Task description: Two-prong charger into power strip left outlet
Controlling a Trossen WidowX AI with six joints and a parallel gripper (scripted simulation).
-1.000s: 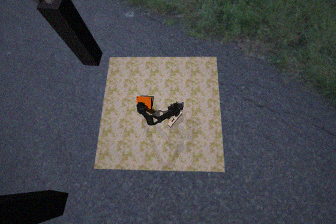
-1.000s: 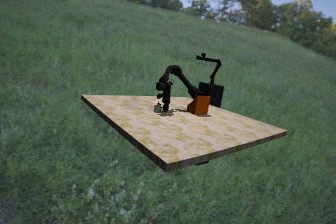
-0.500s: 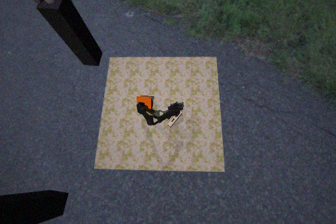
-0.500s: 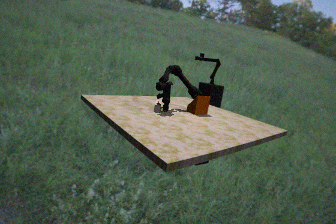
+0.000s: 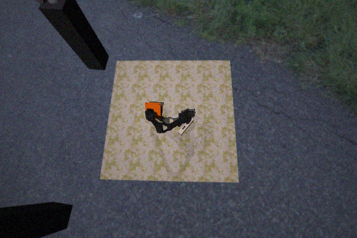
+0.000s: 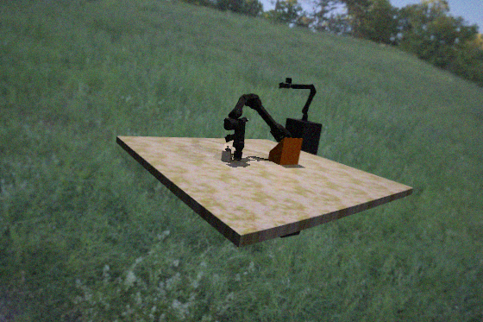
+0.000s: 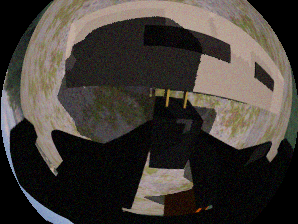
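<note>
Gripping black two-prong charger (image 7: 173, 137), end effector (image 5: 190, 115) (image 6: 237, 158) (image 7: 169, 125), prongs outside power strip (image 5: 185, 127) (image 7: 235, 80).

Desk (image 5: 172, 161) (image 6: 267, 192): mottled, stone-like top, matt. Power strip (image 5: 185, 127) (image 7: 240, 80): plastic-looking, smooth, matt. Charger (image 7: 172, 140): dark, plastic-looking; prongs (image 7: 167, 98) brass-like metal. Orange block (image 5: 153, 108) (image 6: 291, 151): painted-looking, smooth, flat finish. Arm (image 5: 160, 127) (image 6: 265, 116): black, dull. Pavement (image 5: 280, 174): rough, asphalt-like.

Sq. table (image 5: 169, 164) (image 6: 267, 201), mottled grn/beige top, pwr strip (image 5: 182, 130) (image 7: 235, 75), orange block (image 5: 153, 107) (image 6: 290, 152)
</note>
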